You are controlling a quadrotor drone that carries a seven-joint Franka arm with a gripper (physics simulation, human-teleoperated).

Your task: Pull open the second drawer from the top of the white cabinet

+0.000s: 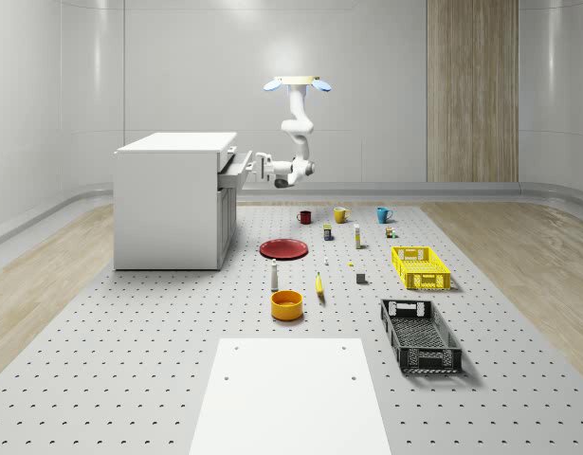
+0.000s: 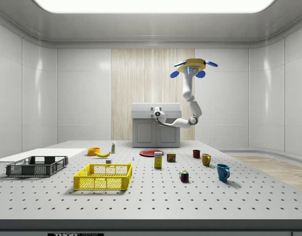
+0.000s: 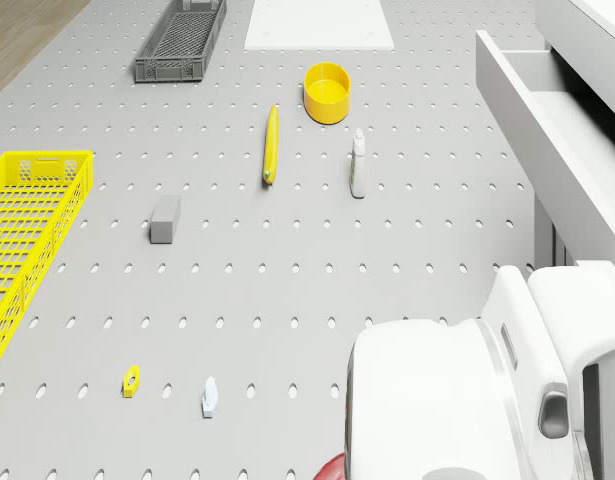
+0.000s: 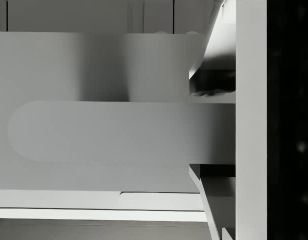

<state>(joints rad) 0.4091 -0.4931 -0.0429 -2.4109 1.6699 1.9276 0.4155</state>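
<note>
**Drawer partly out, claw at its front**

Going left to right in the whole-scene view: white cabinet (image 1: 175,199) standing on the perforated surface (image 1: 130,341), well left of centre; second drawer (image 1: 236,169) from the top already projecting from the cabinet's front, clearly out past the drawers around it; claw (image 1: 265,167) right at that drawer's front edge, arm bent back and up to the drone (image 1: 298,84), hovering above and just right of the cabinet; red plate (image 1: 284,249), orange bowl (image 1: 286,304), mugs and yellow crate (image 1: 421,267) farther right, well apart from the action.

Seen from the wrist, a rounded handle bar (image 4: 108,132) close ahead, with one finger (image 4: 251,120) on each side; impossible to tell whether closed on the handle or merely around it.

Judged as partway done: drawer open by a fair stretch, open tray (image 3: 547,130) visible from the drone camera; left to do, probably a further pull outward, then release.
</note>
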